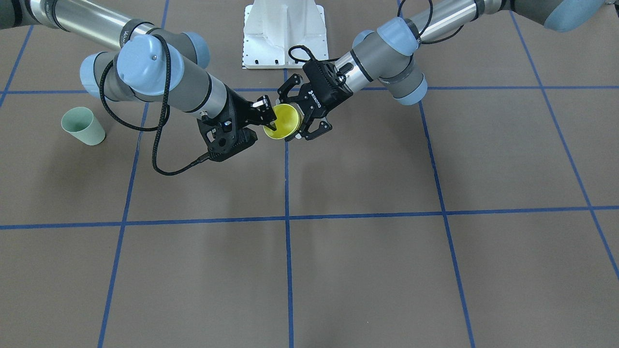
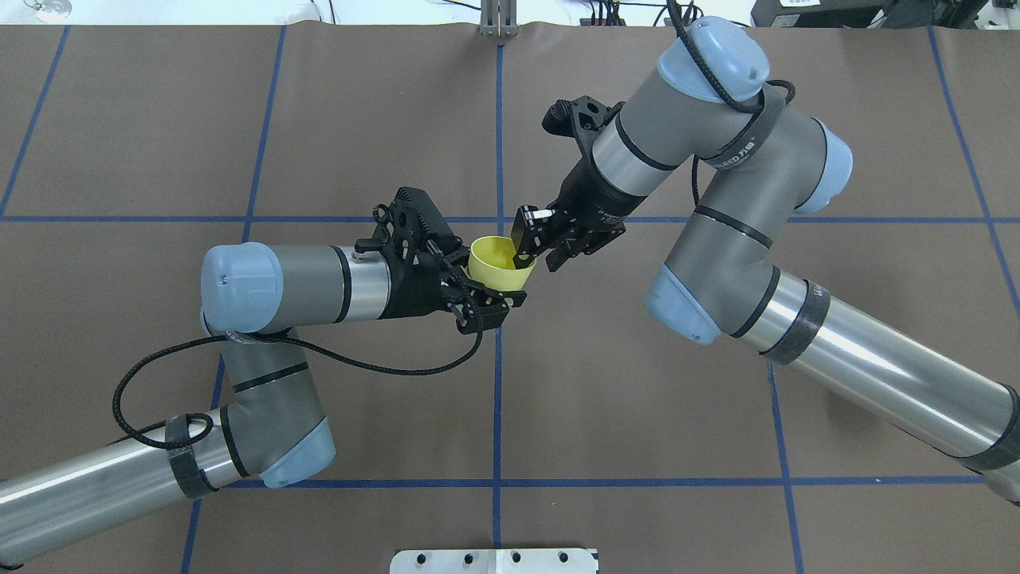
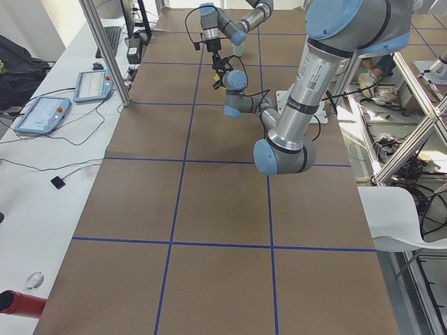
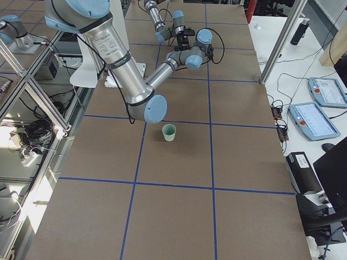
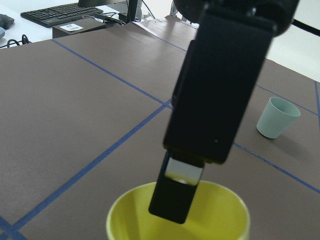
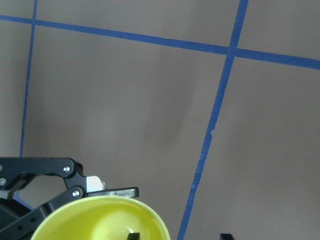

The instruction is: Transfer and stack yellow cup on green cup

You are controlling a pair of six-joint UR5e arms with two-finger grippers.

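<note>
The yellow cup [image 1: 283, 122] is held off the table at the middle, tilted, its mouth towards my right arm. My left gripper [image 2: 480, 277] is shut on the cup's base end [image 2: 502, 267]. My right gripper [image 2: 539, 245] is open and straddles the cup's rim, with one finger inside the mouth and the other outside. The left wrist view shows that finger [image 5: 176, 192] dipping into the cup [image 5: 220, 220]. The green cup [image 1: 82, 125] stands upright on the table on my right side, far from both grippers; it also shows in the exterior right view [image 4: 169, 132].
The brown table [image 1: 367, 270] is marked with blue tape lines. The white robot base plate [image 1: 284, 36] is at the table's robot-side edge. Monitors, a keyboard and teach pendants [image 3: 40, 113] sit on side benches beyond the table.
</note>
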